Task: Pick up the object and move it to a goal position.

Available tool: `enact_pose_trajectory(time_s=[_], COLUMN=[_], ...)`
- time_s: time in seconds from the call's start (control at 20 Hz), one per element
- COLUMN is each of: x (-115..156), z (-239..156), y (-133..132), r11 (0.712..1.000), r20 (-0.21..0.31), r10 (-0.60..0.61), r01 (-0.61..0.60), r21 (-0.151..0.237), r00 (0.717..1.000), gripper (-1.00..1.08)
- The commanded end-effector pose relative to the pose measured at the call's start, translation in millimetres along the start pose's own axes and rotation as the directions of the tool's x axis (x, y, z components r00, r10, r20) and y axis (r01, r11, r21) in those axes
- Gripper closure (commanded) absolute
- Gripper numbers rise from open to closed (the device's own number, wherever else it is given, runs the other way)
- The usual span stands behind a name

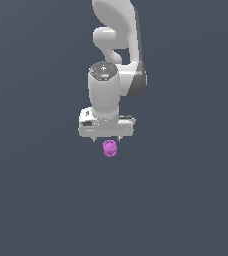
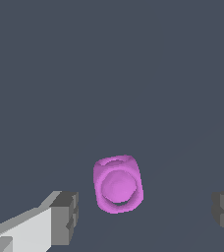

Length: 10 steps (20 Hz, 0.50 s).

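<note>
One white robot arm [image 1: 117, 55] descends from the far top of the exterior view, ending in a single claw [image 1: 107, 139] pointed downward. One flat, uniform dark grey-blue tabletop [image 1: 36, 200] fills the background of both views. One object [image 1: 109, 148] is present: a small magenta ball of openwork bands, hollow-looking, with a rounded inner core visible through a circular opening in the wrist view [image 2: 118, 184]. No containers appear.

In the exterior view the ball sits just below the claw, centred under it and narrower than the claw body. In the wrist view the claw [image 2: 148, 211] stands apart: two dark grey fingertips [image 2: 65, 216] lie well to either side of the ball, with clear gaps between each and the ball, so neither touches it. Whether the ball rests on the tabletop cannot be told.
</note>
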<state>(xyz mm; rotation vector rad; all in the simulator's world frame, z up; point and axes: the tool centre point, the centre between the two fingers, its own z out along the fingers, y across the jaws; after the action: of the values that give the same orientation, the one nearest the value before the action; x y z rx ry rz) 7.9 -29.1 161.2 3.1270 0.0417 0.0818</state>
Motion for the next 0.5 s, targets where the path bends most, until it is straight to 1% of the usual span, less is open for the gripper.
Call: enact_pose_trajectory(time_s=[0.0,0.2,0.45], x=[-8,-21,-31], z=[20,46,65], y=[-3,-7,-10], r11=[0.999,0.994,0.988], r20=[0.015,0.033,0.046], r10=[-0.045,-0.109,-0.156], r01=[0.045,0.109,0.156], r21=[0.004,0.012,0.020], r00=[0.999,0.993,0.987], gripper=[-0.92,-0.92,-0.92])
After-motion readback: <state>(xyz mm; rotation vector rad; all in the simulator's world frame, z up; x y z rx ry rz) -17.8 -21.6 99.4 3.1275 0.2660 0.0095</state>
